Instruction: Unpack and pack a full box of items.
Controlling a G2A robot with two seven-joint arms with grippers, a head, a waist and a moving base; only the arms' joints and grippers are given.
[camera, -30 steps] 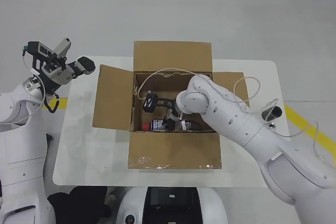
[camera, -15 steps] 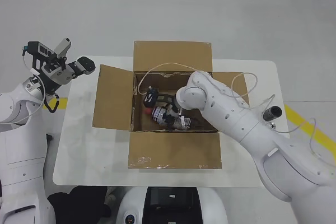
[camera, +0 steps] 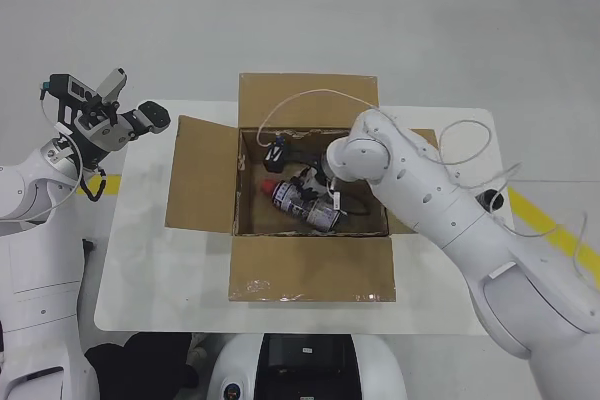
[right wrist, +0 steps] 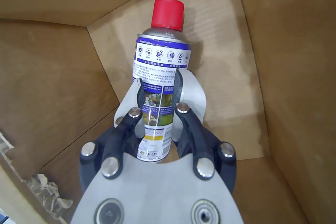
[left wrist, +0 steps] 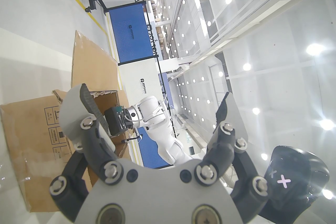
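Tip for this unpack step, judging by the setup: lift straight up and out, with no sideways drift until the red cap [right wrist: 168, 12] clears the rim of the box [camera: 310, 270]. Looks like the fingers are closing just above the spray can's mid-body, not gripping its sides, base end tucked back toward the palm, cap end pointing away from the wrist. Slick round metal, so probably prone to swivelling in a two-point pinch. Better to go slow, hold the wrist angle steady and avoid bumping the cardboard walls close on both sides of the hand. Worth setting it down on the table [camera: 150, 270] well beyond the flaps, on its base or flat on its side, before letting go.

Pose-wise: right gripper [right wrist: 159, 86] down inside the box, nearly closed above the can, bare cardboard floor just beyond the fingertips. Hard to say whether the can hangs free of that floor or rests on it. Forearm angled in over the box's side flap. Left gripper [left wrist: 155, 97] parked up past the opposite side of the box, well apart from it, spread wide with nothing between the fingers, pointing up and away from the table.
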